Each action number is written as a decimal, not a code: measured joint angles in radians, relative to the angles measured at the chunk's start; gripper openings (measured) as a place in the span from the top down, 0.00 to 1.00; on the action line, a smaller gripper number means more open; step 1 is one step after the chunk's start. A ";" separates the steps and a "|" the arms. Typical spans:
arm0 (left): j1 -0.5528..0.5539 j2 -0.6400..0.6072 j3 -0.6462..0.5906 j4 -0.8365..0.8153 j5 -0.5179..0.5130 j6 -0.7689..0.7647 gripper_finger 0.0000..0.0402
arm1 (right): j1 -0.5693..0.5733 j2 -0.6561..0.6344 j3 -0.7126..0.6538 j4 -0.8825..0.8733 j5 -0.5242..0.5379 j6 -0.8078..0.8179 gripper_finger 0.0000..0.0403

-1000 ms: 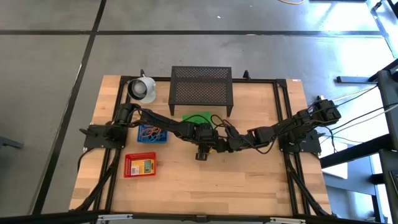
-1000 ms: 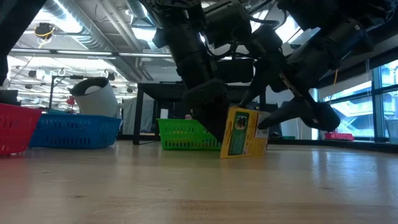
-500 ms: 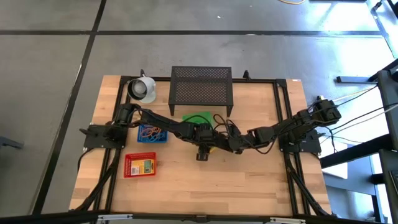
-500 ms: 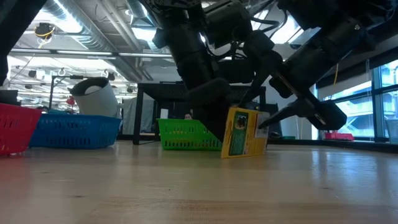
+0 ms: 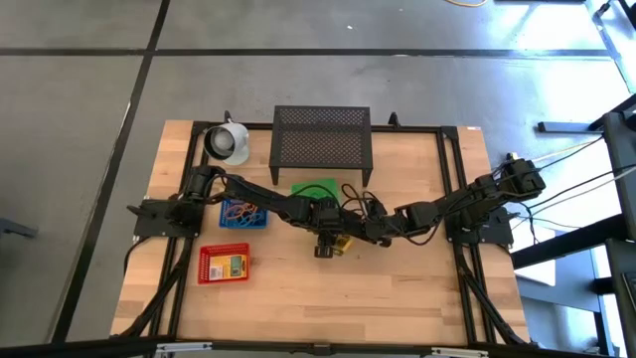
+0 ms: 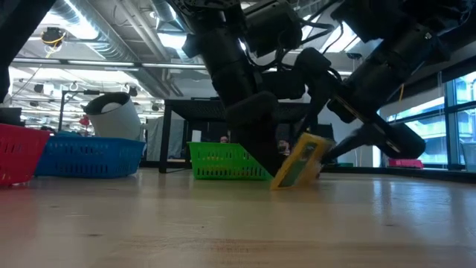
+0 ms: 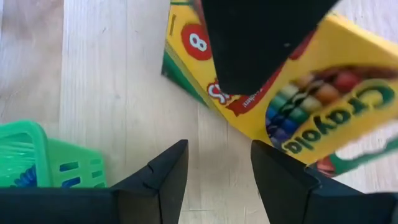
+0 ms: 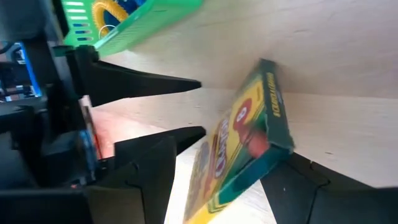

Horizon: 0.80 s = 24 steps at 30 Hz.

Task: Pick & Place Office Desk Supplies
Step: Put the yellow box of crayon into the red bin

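Note:
A yellow crayon box (image 6: 301,160) leans at mid-table, and my right gripper (image 8: 227,165) is part open around it. The left wrist view shows the box (image 7: 323,106) just beyond my left gripper (image 7: 217,163), which is open with bare table between its fingers. In the high view both grippers meet at the centre, the left one (image 5: 323,242) beside the box (image 5: 342,245). Whether the left fingers touch the box I cannot tell. My right gripper has the crayon box between its two open fingers, one finger (image 7: 261,43) lying over the printed front face (image 7: 245,102), the other behind it. It comes slanting down from the table's right side. The box is tilted, its lower corner (image 6: 279,183) on the table.
A green basket (image 5: 316,189) sits just behind the grippers, with the black mesh stand (image 5: 322,139) and a white cup (image 5: 229,141) farther back. A blue basket of rubber bands (image 5: 243,212) and a red basket holding a crayon box (image 5: 224,266) lie left. Bare wood lies toward the near edge.
My right gripper has rolled about its own axis while staying in place. The crayon box, upright a second ago, has tipped with it: its top has swung toward the table's right while its lower end has stayed on the table.

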 joint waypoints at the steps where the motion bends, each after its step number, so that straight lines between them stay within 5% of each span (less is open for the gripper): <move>1: 0.000 -0.005 -0.001 -0.002 0.000 0.000 0.57 | 0.000 0.000 0.000 -0.005 0.000 0.000 0.46; 7: 0.000 -0.013 -0.002 -0.003 0.000 -0.008 0.58 | 0.000 -0.001 0.000 -0.011 0.012 -0.015 0.50; 24: 0.001 -0.050 -0.004 -0.032 0.004 -0.025 0.58 | 0.001 -0.003 0.000 -0.011 0.014 -0.062 0.88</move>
